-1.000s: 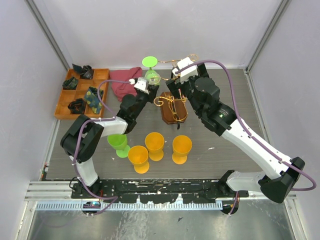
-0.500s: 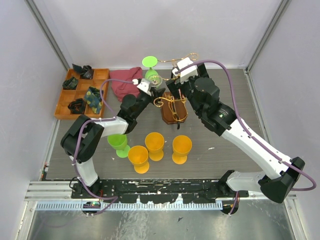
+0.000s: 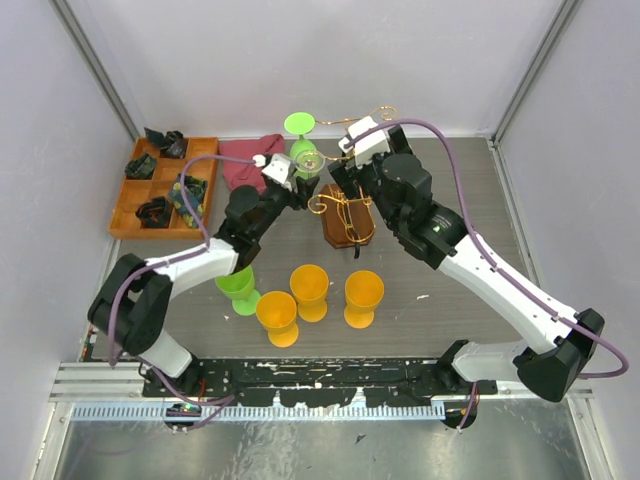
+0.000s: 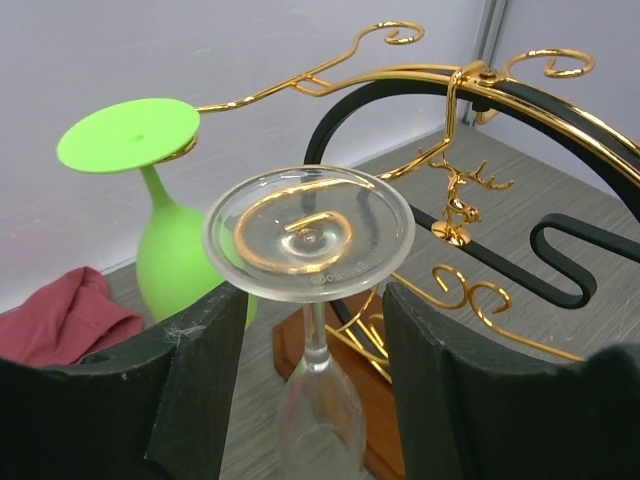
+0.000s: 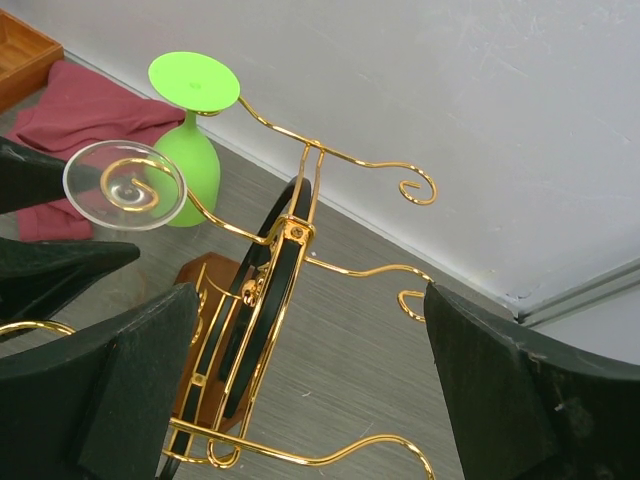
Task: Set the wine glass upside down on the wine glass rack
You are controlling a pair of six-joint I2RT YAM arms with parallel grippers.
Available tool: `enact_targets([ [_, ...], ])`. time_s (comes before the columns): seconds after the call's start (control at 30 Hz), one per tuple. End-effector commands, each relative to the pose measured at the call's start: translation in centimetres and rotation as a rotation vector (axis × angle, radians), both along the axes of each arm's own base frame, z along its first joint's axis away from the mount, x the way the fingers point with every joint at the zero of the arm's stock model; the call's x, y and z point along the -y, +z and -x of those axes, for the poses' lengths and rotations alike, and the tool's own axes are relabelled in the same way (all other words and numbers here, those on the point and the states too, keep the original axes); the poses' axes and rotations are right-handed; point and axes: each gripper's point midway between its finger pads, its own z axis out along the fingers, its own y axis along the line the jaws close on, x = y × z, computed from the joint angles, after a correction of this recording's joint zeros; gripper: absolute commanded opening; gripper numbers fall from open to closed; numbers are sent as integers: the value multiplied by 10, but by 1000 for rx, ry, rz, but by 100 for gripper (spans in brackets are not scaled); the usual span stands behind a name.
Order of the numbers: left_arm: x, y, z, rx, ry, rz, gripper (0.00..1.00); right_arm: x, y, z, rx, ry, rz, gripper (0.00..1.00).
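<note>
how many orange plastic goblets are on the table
3: one orange plastic goblet front left, one in the middle, slightly further back, one on the right. All stand in front of the gold wire rack; none looks hidden.

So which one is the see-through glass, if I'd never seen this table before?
Find the gold wire rack on its brown wooden base at the back of the table. Just left of it, between the left gripper's open fingers, the clear wine glass hangs upside down, foot uppermost. It is transparent, while the green glass hanging beside it and the cups in front are opaque.
</note>
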Motion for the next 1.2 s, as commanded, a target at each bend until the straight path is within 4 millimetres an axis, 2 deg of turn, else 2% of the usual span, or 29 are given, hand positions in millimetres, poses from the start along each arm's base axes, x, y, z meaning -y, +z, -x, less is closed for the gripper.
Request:
enact_targets([
  [0.0,-16,-1,11,-33,35,-103,64,-2,34,0,56,14,-71,100],
  [0.17,-30,-8,26,-89,45,-192,64,-11,37,0,38,49,-91,100],
  [0.4,-68,-15,43,-182,151,-284,65,-19,28,-1,-10,68,-103,100],
  [0.67,-117,30,75,-300,285,-351,64,-28,24,-1,-45,88,-140,100],
  [0.77,-134,50,94,-337,306,-344,64,-29,20,-1,-62,87,-142,100],
  [0.9,-159,51,133,-451,315,-365,68,-30,22,0,-78,84,-158,100],
  [1.0,-169,41,159,-550,301,-380,69,-34,25,-1,-100,90,-184,100],
  [1.17,-181,14,196,-713,272,-413,69,-45,25,-1,-141,119,-224,100],
])
